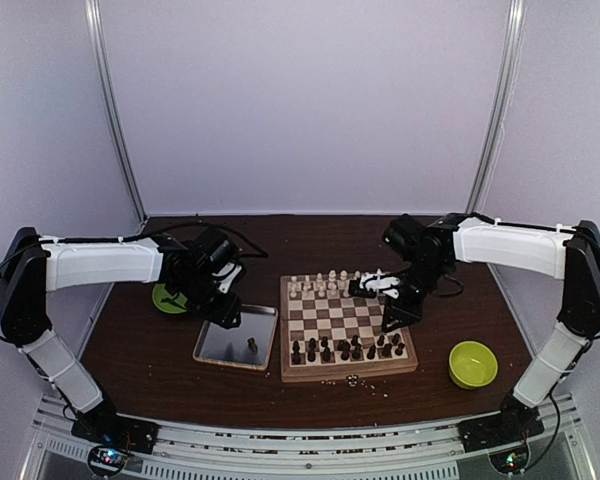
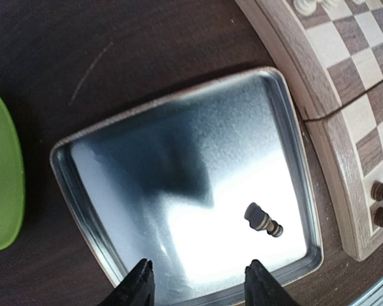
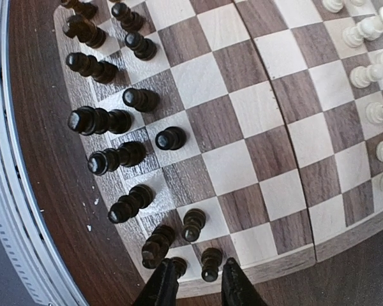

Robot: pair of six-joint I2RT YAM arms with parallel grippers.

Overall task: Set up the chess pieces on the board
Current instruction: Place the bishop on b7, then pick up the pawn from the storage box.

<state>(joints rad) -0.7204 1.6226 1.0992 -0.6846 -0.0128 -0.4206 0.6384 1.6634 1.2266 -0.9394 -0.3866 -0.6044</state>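
The board (image 1: 332, 318) lies mid-table. Dark chess pieces (image 1: 345, 350) fill its two near rows; in the right wrist view they (image 3: 108, 121) run down the board's (image 3: 242, 146) left side. My right gripper (image 3: 199, 288) hovers over the board's corner, open, with a standing dark pawn (image 3: 210, 263) in the gap, free of both fingers. One more dark piece (image 2: 263, 218) lies on its side in the silver tray (image 2: 179, 191), also seen from above as a dark piece (image 1: 251, 345). My left gripper (image 2: 201, 285) hangs open over the tray, empty.
Pale pieces (image 1: 320, 283) line the board's far rows. A green bowl (image 1: 473, 363) sits right of the board. A green plate (image 1: 166, 297) sits left of the tray (image 1: 212, 345). Small crumbs (image 1: 355, 380) lie by the board's near edge.
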